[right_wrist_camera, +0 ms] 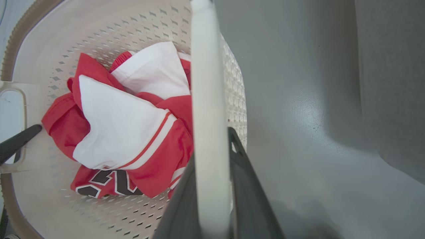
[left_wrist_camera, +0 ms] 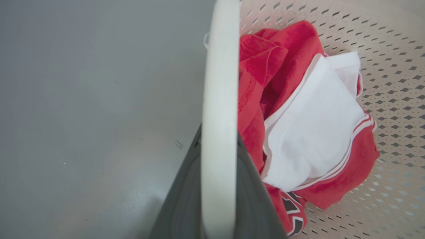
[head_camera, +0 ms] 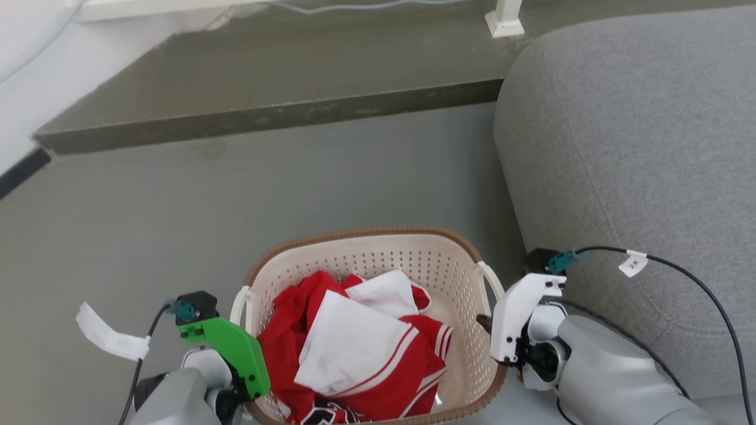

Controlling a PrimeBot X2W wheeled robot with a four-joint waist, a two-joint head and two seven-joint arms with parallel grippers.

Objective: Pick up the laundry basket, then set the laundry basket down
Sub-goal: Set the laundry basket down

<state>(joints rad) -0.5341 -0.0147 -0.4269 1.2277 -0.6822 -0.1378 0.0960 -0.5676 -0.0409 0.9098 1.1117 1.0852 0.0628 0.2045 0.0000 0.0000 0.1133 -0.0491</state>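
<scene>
my left fingers (left_wrist_camera: 181,199) sit tight on either side of the white left handle (left_wrist_camera: 219,99) of the laundry basket (head_camera: 378,260). one dark finger is outside over the floor (left_wrist_camera: 83,116) and the other is inside next to the clothes (left_wrist_camera: 308,126). i see no gap between the fingers and the handle, so i read them as clamped on it. my right fingers (right_wrist_camera: 247,192) grip the right handle (right_wrist_camera: 209,99) the same way, one on each side and pressed against it. in the right wrist view, a dark left fingertip shows at the far handle across the basket.

a heap of red and white clothes lies in the bottom of the basket, with dark lettering on one red piece. the cream walls are full of small holes and a brown rim (head_camera: 354,233) runs round the top.

in the head view the basket is low in the middle between my two arms, over the grey floor, with its right handle near the grey sofa (head_camera: 638,147). its base is cut off from view, so i cannot tell whether it rests on the floor or hangs off it. a dark raised step (head_camera: 266,77) runs across well beyond it.
</scene>
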